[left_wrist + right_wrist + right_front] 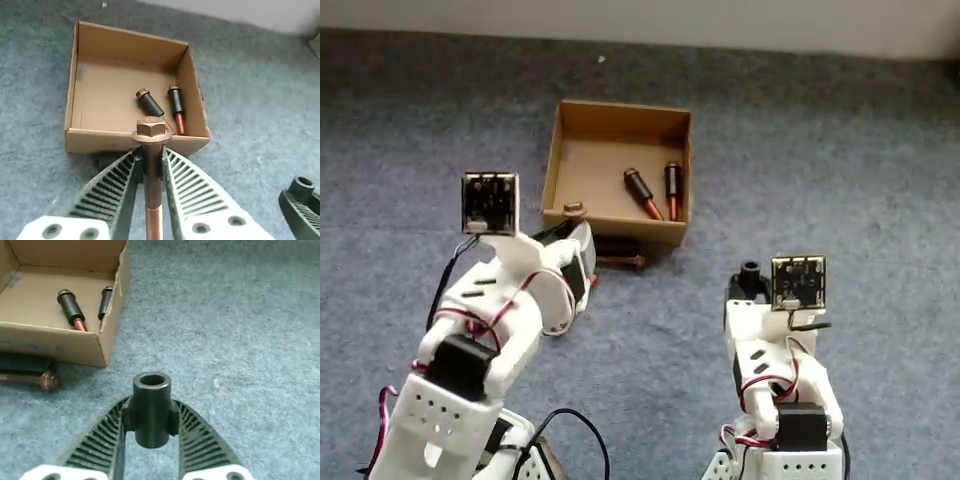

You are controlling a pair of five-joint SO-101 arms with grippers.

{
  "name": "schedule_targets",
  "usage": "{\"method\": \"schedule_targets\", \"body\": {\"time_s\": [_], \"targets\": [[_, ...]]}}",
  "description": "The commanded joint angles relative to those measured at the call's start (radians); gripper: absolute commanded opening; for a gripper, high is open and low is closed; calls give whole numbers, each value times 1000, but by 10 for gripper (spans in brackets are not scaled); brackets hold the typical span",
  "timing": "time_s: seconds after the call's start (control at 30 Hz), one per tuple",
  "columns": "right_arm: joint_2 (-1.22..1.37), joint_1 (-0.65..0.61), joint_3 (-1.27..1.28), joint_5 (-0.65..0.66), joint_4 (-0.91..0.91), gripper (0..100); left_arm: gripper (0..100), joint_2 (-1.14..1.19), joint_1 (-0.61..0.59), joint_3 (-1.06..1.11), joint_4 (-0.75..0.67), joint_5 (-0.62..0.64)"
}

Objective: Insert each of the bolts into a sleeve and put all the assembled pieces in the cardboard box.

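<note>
while left pincer [151, 152] clamps bolt [151, 132] and right pincer [151, 405] sleeve [151, 415], box [595, 165] holds two assemblies [642, 192] [673, 188].

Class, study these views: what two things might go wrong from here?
1. The left gripper pinches the bolt by its shank, far from the sleeve in the right gripper; a slight tilt might spoil the insertion.
2. The loose bolt lies by the box; grasping it may shove the box.
</note>
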Motion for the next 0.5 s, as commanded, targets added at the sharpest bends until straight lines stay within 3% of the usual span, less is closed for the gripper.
{"method": "schedule_targets", "body": {"time_s": [0.0,0.2,0.37,0.47], "targets": [[-16,-47,-10,6,-18,6,5,-208,12,45,-5,-3],[-16,-74,-10,2,-18,6,5,-453,8,180,-5,-2],[-16,-217,-12,9,-22,6,5,-674,2,340,-77,-2],[-16,-305,-12,41,-24,6,5,-659,-33,371,-133,-2]]}}
